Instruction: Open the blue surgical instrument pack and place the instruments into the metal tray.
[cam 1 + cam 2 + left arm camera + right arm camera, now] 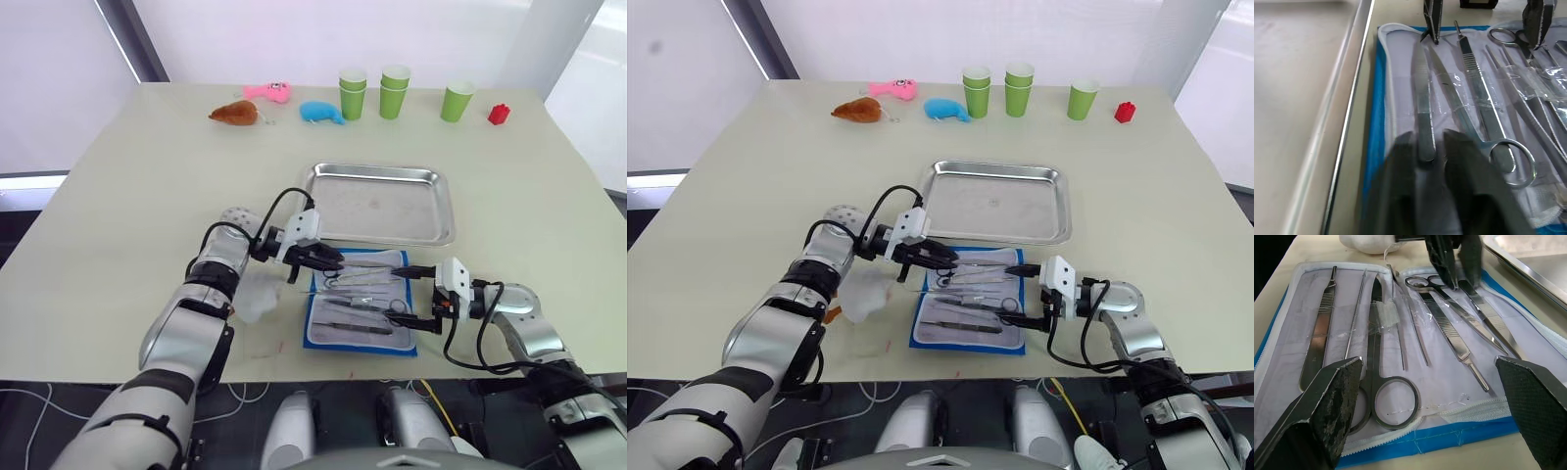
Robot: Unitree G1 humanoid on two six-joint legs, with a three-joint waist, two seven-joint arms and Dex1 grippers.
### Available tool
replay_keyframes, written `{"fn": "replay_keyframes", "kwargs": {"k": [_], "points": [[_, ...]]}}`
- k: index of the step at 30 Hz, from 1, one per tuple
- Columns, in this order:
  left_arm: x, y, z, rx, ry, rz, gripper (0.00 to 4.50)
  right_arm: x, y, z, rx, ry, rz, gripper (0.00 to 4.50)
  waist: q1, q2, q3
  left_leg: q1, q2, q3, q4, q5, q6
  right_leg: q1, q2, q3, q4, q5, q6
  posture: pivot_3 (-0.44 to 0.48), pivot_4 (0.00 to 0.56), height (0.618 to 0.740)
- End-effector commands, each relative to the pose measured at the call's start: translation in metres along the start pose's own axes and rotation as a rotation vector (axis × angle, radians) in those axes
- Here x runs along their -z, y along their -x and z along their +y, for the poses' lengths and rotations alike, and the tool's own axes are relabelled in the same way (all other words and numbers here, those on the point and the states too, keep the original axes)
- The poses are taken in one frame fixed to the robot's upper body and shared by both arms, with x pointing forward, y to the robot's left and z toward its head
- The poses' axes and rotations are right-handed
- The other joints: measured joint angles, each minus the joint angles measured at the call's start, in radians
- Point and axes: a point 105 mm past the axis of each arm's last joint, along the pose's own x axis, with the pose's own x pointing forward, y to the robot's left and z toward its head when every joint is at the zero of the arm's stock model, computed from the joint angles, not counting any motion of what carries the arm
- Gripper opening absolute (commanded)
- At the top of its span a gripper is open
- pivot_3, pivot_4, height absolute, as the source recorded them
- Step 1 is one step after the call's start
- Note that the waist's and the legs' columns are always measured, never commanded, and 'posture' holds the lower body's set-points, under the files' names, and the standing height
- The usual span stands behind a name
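Note:
The blue surgical instrument pack point(315, 325) lies open on the table just in front of the metal tray point(382, 201), which holds nothing. Several instruments lie in rows on its pale lining: tweezers point(1422, 98), a scalpel handle point(1322, 323), scissors point(1383, 382) and forceps point(1484, 112). My left gripper point(328, 261) is at the pack's far left corner, its fingers point(1400, 166) closing around the end of the tweezers, which still lie flat. My right gripper point(411, 296) hovers wide open at the pack's right side, with nothing between its fingers point(1334, 391).
A white plush toy point(257, 294) lies left of the pack. Along the far edge stand green cups point(395, 90), a red block point(500, 114), a blue plush point(321, 112), a pink toy point(271, 92) and a brown toy point(235, 114). The pack sits near the table's front edge.

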Motion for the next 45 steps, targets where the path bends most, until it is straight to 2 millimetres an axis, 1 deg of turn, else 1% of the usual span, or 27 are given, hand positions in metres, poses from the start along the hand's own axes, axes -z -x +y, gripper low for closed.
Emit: {"fn": "replay_keyframes", "kwargs": {"k": [1,8,14,18,25,29,38,45], "points": [[0.009,-0.004,-0.009,0.047,0.012,0.03,0.09,0.03,-0.002,0.013,-0.02,-0.083,0.103,4.5,-0.001,0.0,0.0,0.0,0.0,0.0,0.0,0.0,0.0,0.0,0.0,0.0,0.0,0.0,0.0,0.0,0.15,0.74],[0.011,-0.003,-0.009,0.043,0.01,0.041,0.09,0.029,-0.003,0.013,-0.02,-0.081,0.099,4.5,-0.001,0.0,0.0,0.0,0.0,0.0,0.0,0.0,0.0,0.0,0.0,0.0,0.0,0.0,0.0,0.0,0.15,0.74],[0.003,0.004,-0.001,0.033,-0.017,0.067,0.09,0.03,-0.004,0.014,-0.025,-0.088,0.101,4.5,-0.002,0.0,0.0,0.0,0.0,0.0,-0.001,0.0,0.0,0.0,0.0,0.0,0.0,0.0,0.0,0.0,0.15,0.74],[-0.01,0.007,0.004,0.034,-0.027,0.061,0.09,0.031,-0.003,0.014,-0.026,-0.101,0.11,4.5,-0.005,0.0,0.0,0.0,0.0,0.0,-0.001,0.0,0.0,0.0,0.0,0.0,0.0,0.0,0.0,0.0,0.15,0.74],[-0.018,0.02,0.008,0.042,-0.049,0.127,0.09,0.036,-0.002,0.018,-0.037,-0.123,0.143,4.5,-0.007,0.0,0.0,0.0,0.001,0.0,-0.001,0.0,0.0,0.0,0.001,0.0,0.0,0.0,0.0,0.0,0.15,0.74],[-0.022,0.025,0.011,0.019,-0.062,0.146,0.09,0.037,-0.002,0.02,-0.045,-0.129,0.147,4.5,-0.007,-0.001,0.0,0.0,0.003,0.0,-0.001,0.0,0.0,-0.001,0.002,0.0,-0.001,0.0,0.0,0.0,0.15,0.74],[-0.028,0.036,0.007,0.014,-0.062,0.152,0.09,0.038,-0.002,0.022,-0.053,-0.138,0.15,4.5,-0.007,0.0,0.0,-0.001,0.005,0.001,-0.002,0.0,0.0,-0.003,0.004,0.001,0.0,0.0,-0.001,0.0,0.15,0.74],[-0.028,0.048,0.006,-0.004,-0.058,0.167,0.09,0.038,-0.003,0.023,-0.062,-0.143,0.151,4.5,-0.007,0.0,0.0,-0.001,0.005,0.001,-0.002,0.0,0.0,-0.003,0.005,0.001,-0.001,0.0,-0.001,0.0,0.15,0.74]]}}
